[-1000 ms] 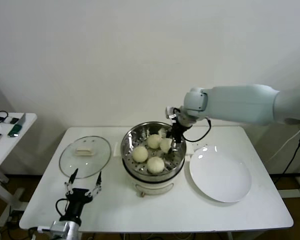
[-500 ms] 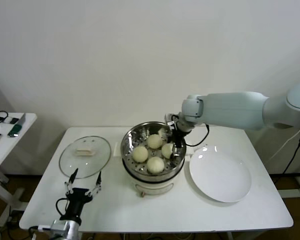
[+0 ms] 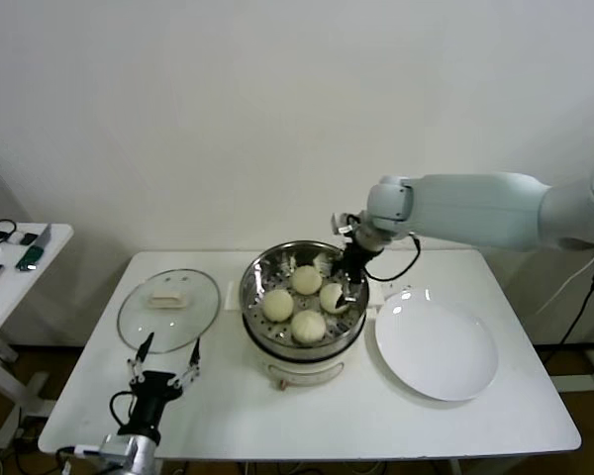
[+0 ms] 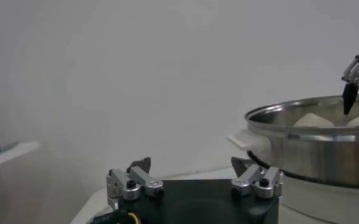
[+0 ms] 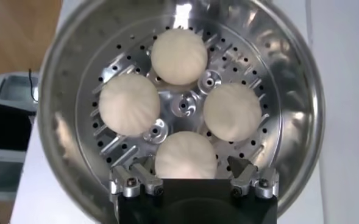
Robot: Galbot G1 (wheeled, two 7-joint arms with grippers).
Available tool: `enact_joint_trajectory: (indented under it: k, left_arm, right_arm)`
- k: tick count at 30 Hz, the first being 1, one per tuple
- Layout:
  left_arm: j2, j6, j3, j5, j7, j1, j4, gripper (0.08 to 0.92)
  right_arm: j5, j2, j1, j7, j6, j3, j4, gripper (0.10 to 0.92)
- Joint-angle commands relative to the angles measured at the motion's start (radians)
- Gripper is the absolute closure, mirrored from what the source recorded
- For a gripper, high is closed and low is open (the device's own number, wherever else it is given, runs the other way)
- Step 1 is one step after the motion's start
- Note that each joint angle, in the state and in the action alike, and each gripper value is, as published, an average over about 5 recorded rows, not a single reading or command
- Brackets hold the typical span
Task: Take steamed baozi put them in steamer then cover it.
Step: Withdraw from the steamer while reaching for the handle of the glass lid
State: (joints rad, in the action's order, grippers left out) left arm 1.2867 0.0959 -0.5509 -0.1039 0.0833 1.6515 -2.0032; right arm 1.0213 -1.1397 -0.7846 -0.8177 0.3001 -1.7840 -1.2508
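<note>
Four soft cream-white round buns [image 5: 179,106] sit inside shiny steel steamer pot [image 3: 303,287]. Right pincer [image 5: 194,176] above pot, fingers apart, holds nothing. Left pincer [image 3: 164,365] near worktop edge, fingers apart. Clear glass lid [image 3: 168,309] beside pot: hard, breakable, slippery; grab white handle [image 3: 169,294].

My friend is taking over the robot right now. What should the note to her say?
Right hand: open, holding nothing, above the steamer, over the bun nearest it.
Left hand: open, parked at the table's front left, short of the cover.
Done: all four baozi sit on the steamer's tray; the white plate is bare.
Left: pull the right hand clear, then put the cover, lying flat on the table, onto the steamer.
</note>
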Motion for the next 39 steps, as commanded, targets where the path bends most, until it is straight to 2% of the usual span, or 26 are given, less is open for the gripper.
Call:
enact_joint_trajectory:
  k: [1,3,6,11,15,25,29,34,39]
  left_arm:
    - [0.001,-0.003,0.004,0.01,0.0,0.0,-0.01,0.177]
    - [0.004,-0.003,0.004,0.018,0.002,-0.001,-0.013,0.177]
    - [0.008,-0.005,-0.001,0.031,0.004,-0.005,-0.017,0.177]
    - [0.008,-0.025,-0.01,0.086,0.006,-0.016,-0.025,0.177]
    - [0.007,-0.044,-0.011,0.116,0.005,-0.027,-0.036,0.177]
    - [0.007,-0.114,-0.006,0.288,0.012,-0.033,-0.087,0.177]
    - [0.006,-0.179,-0.006,0.385,0.048,-0.041,-0.111,0.177]
    - [0.006,-0.3,-0.015,0.553,0.118,-0.048,-0.131,0.177]
    - [-0.03,-0.351,-0.035,0.741,0.085,-0.041,-0.138,0.177]
  right_arm:
    - [0.006,0.154,-0.058,-0.011,-0.031,0.046,-0.088,0.203]
    - [0.006,0.199,-0.063,0.01,-0.043,0.079,-0.113,0.203]
    - [-0.002,0.278,-0.043,0.119,-0.1,0.138,-0.163,0.203]
    - [-0.067,0.45,0.173,0.523,-0.299,0.325,-0.263,0.203]
    - [-0.175,0.561,0.465,0.684,-0.376,0.626,-0.297,0.203]
    - [-0.305,0.653,1.107,0.76,-0.39,1.365,-0.331,0.203]
    - [-0.341,0.648,1.312,0.782,-0.385,1.571,-0.366,0.203]
    - [-0.41,0.552,1.622,0.826,-0.304,1.91,-0.44,0.203]
    - [-0.488,0.414,1.862,0.813,-0.244,2.167,-0.499,0.203]
